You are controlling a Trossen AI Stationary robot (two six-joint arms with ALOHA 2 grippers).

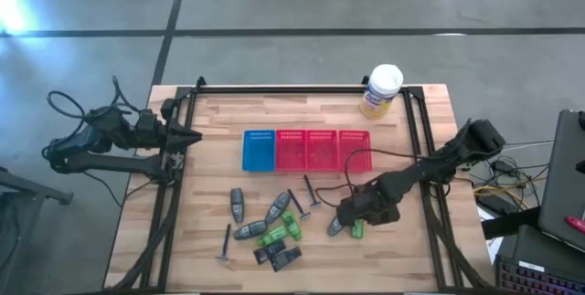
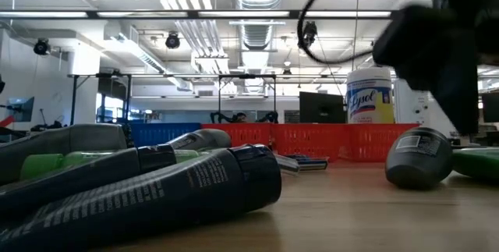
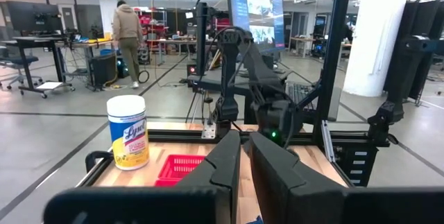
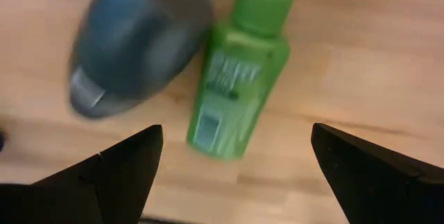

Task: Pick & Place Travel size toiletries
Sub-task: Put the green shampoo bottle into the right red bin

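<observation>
The toiletries lie loose on the wooden table: grey oval pieces (image 1: 237, 204), green bottles (image 1: 272, 237), thin razors (image 1: 226, 240) and dark packets (image 1: 288, 258). Apart from that heap, one green bottle (image 4: 239, 71) and one grey oval piece (image 4: 135, 40) lie side by side on the wood. My right gripper (image 4: 236, 137) hangs open just above these two, with the green bottle between the lines of its fingers, touching neither. In the high view it is my right gripper (image 1: 352, 217), near the table's right front. My left gripper (image 1: 187, 137) waits shut at the table's left edge.
A blue basket (image 1: 259, 149) and a row of red baskets (image 1: 324, 148) stand across the table's middle. The white-lidded canister (image 1: 381, 90) stands at the far edge. A black frame rail (image 1: 422, 140) runs along each side. A person (image 3: 127, 30) stands far off in the room.
</observation>
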